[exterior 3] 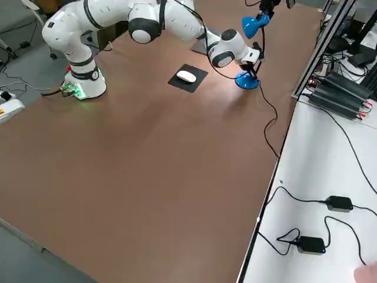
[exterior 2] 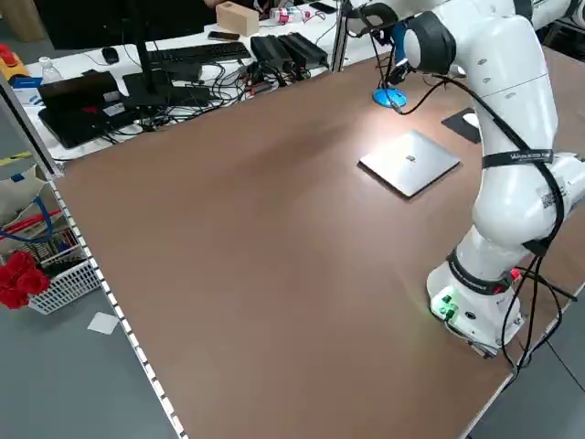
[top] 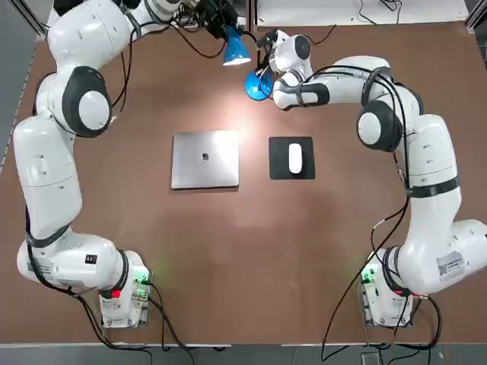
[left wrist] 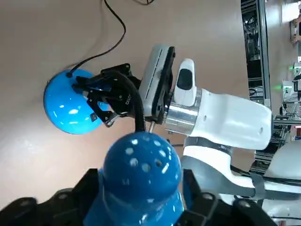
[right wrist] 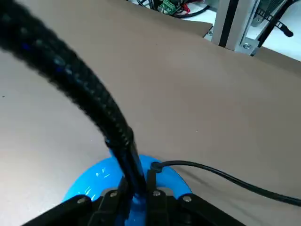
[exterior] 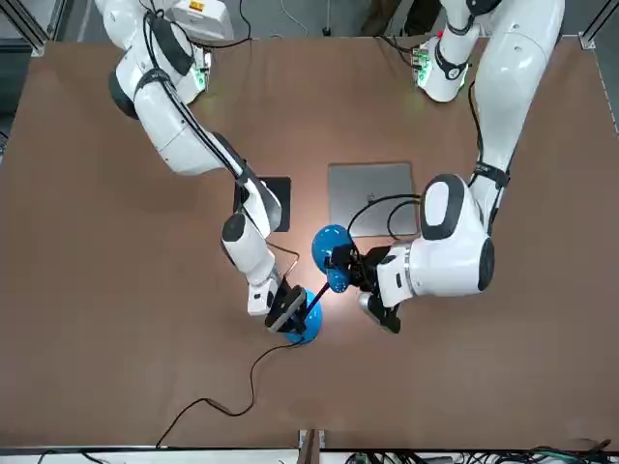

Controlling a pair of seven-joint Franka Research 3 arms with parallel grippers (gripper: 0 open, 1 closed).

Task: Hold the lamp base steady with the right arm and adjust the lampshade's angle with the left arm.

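Observation:
The lampshade, a lit bright-blue cone, sits at the table's far middle on a black gooseneck. My left gripper reaches in from the far left. In the left wrist view its fingers flank the lampshade on both sides, closed on it. The round blue lamp base rests on the table just right of the shade. My right gripper is shut on the lamp base where the stem rises from it, and its fingers press the stem's foot.
A closed silver laptop lies mid-table, with a white mouse on a black pad to its right. The lamp's black cord trails off the far edge. Cables and power bricks sit beyond the table.

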